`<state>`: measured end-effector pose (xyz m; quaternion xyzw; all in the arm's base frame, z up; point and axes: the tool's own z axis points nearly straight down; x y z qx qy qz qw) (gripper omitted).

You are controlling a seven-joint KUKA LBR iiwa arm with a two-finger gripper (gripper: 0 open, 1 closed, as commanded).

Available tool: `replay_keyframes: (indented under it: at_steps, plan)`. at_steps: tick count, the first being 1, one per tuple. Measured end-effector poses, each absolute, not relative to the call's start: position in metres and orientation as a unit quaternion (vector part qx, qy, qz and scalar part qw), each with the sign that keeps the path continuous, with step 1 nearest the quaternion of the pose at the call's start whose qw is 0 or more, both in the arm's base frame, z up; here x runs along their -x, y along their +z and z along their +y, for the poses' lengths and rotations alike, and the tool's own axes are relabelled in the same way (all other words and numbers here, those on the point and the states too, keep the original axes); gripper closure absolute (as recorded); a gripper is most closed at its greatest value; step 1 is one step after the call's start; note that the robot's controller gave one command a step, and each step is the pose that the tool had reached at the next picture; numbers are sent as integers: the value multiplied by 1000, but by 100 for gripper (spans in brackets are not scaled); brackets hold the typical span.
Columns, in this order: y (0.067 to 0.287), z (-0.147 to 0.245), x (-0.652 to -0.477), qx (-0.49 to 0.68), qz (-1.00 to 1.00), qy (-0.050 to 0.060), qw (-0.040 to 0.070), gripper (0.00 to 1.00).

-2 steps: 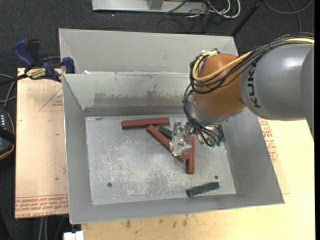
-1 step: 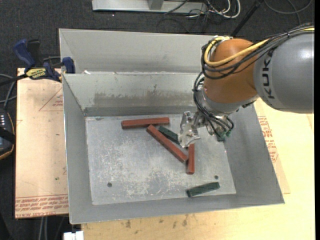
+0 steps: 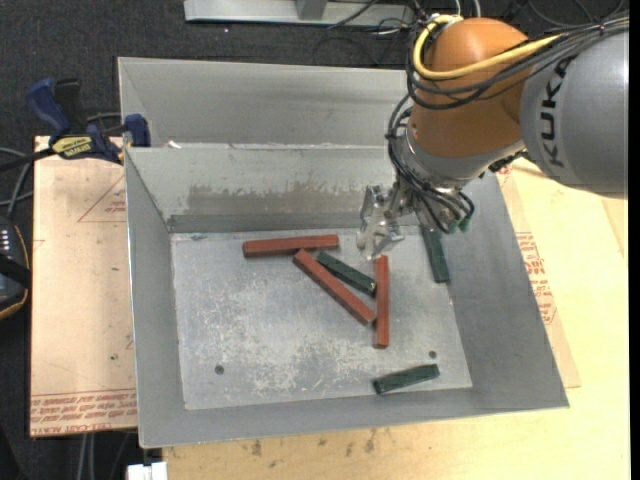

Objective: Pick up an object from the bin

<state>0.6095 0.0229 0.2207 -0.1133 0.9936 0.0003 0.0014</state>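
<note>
Six thin sticks with flat sides lie on the scratched, dull grey metal floor of the bin (image 3: 250,348). Three are brown-red and three are dark green. One sideways red stick (image 3: 290,247) lies near the back wall. A slanted red stick (image 3: 335,290) runs down to the right from it, and a short green stick (image 3: 348,273) lies alongside it, on its upper right side. An upright red stick (image 3: 381,308) touches the slanted one's low end. The shiny metal gripper (image 3: 377,236) is right at the top end of the upright red stick, in the back right part of the bin. It is hard to make out, so I cannot tell if it is open or closed, or if it touches the stick. The arm (image 3: 590,108), with its round orange cover (image 3: 470,78), hides the top of another green stick (image 3: 437,258) by the right wall. The last green stick (image 3: 406,378) lies alone at the front.
</note>
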Motion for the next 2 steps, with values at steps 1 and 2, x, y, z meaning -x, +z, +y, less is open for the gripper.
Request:
replay_keyframes:
  at_steps: [1, 2]
  plan:
    - [142, 36, -579, 130, 991, 1, -1, 0]
    - [144, 36, -580, 129, 992, 1, 1, 0]
